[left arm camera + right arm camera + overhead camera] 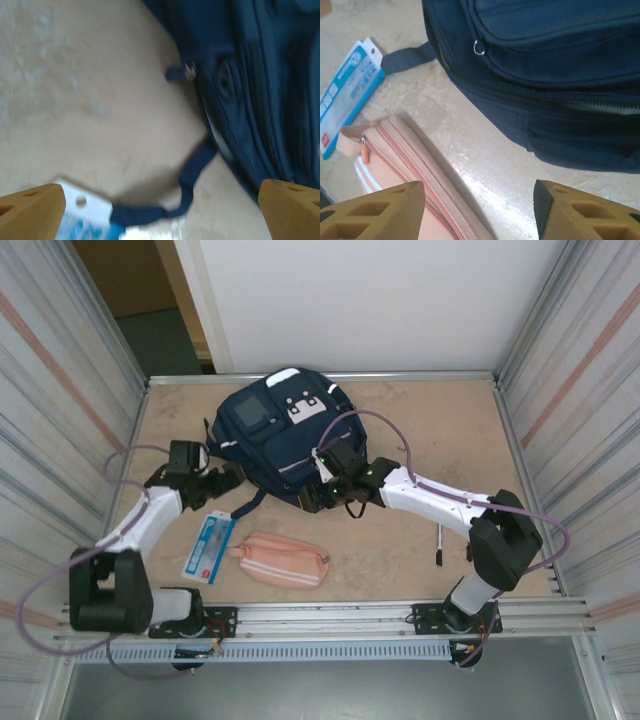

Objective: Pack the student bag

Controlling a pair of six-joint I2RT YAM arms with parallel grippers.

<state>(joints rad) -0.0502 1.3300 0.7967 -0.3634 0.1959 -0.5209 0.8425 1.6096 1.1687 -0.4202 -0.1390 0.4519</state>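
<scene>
Beige table between metal walls; at far edge, middle, student bag: soft, limp, probably light; seems best to pinch zipper ring; left gripper, right gripper both spread apart, empty.

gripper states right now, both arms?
Left gripper: open, holding nothing.
Right gripper: open, holding nothing.

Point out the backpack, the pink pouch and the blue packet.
backpack (270, 440), top external view, on its navy front panel.
pink pouch (285, 560), top external view, on the middle of its upper side.
blue packet (208, 548), top external view, on the centre of its face.
</scene>
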